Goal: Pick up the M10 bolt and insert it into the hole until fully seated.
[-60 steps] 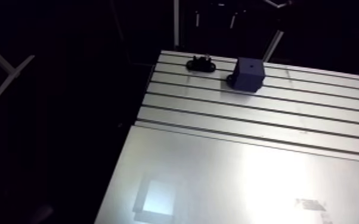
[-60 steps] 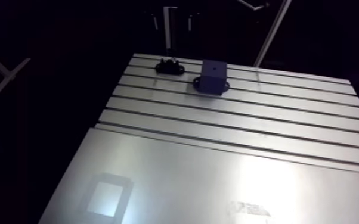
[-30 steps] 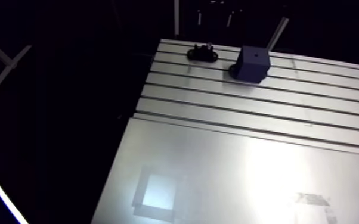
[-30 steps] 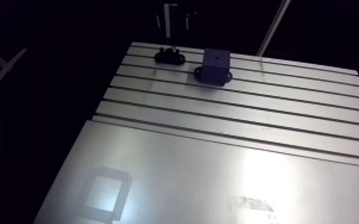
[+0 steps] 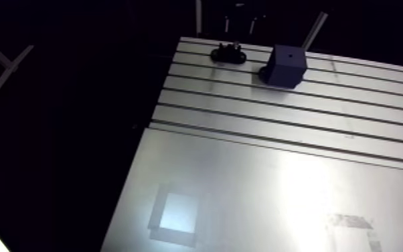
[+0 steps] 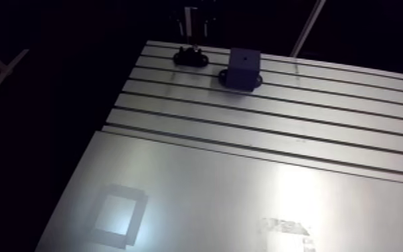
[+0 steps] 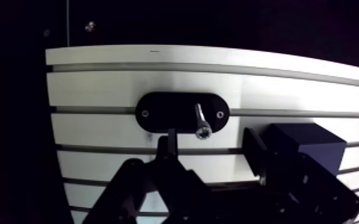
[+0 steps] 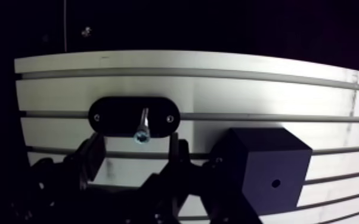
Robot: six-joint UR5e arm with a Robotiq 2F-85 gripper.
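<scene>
wrist view: the gripper [image 8: 134,154] is seen with its two fingers [image 8: 92,156] held apart, and nothing is gripped between them. just ahead of the gap between the fingers the m10 bolt [image 8: 142,128] is seen. it is stood in the middle of a black oval holder [image 8: 113,113], with the head end toward the camera, and no contact with the fingers is seen. a small screw is seen at each end of the holder. the holder is laid on the slotted table [image 8: 229,89], across one of its slots. beside the gripper, near the holder but apart from it, a dark blue block [image 8: 265,161] is set on the table. a small round hole [image 8: 275,183] is seen in one face of the block, and nothing is seen in it.

arm view: nearest the camera a smooth flat plate [image 6: 244,201] is seen, with a bright square patch [image 6: 118,218] framed by a darker border. past the plate the slotted part of the table is seen. at the far end the block [image 6: 242,70] is seen on a wider base, with the hole [image 6: 246,59] on its top face. the holder [image 6: 191,57] is seen just beside it, nearer the table's far corner, with the bolt too small to be made out clearly.
</scene>
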